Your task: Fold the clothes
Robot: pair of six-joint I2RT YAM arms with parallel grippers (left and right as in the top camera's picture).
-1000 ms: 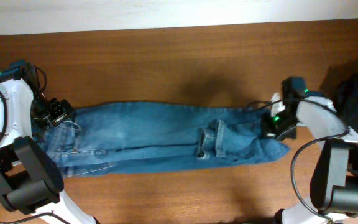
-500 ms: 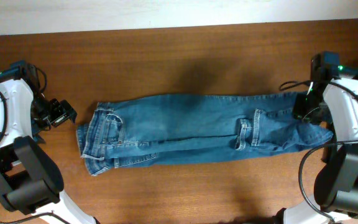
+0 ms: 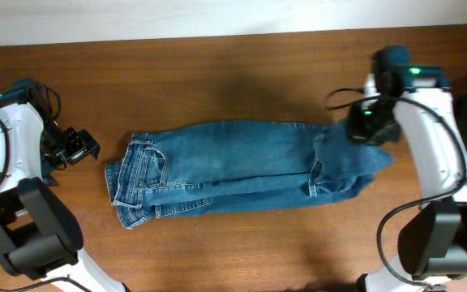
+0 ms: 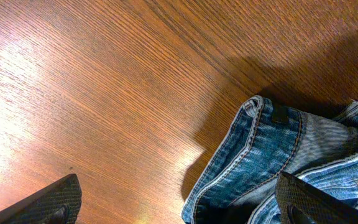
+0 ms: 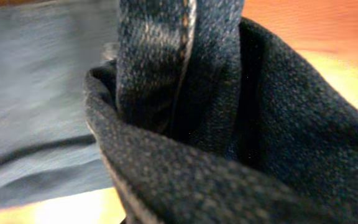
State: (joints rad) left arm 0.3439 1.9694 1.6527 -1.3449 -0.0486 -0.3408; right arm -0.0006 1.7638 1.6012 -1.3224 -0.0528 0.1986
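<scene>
Two risks. Jeans [image 3: 233, 166] lie across table [image 3: 217, 73] centre, 9 to 3 o'clock. My right gripper [image 3: 363, 130] clamped on bunched 3 o'clock end: slip would drop fold crooked. My left gripper [image 3: 81, 151] spread, empty, just off 9 o'clock end: unanchored, whole garment may drag.

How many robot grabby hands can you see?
2. The left gripper is open beside the left end of the jeans, not touching. The right gripper is shut on the jeans' right end.

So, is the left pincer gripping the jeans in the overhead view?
No, the left pincer stands open beside the jeans, with bare table between them.
</scene>
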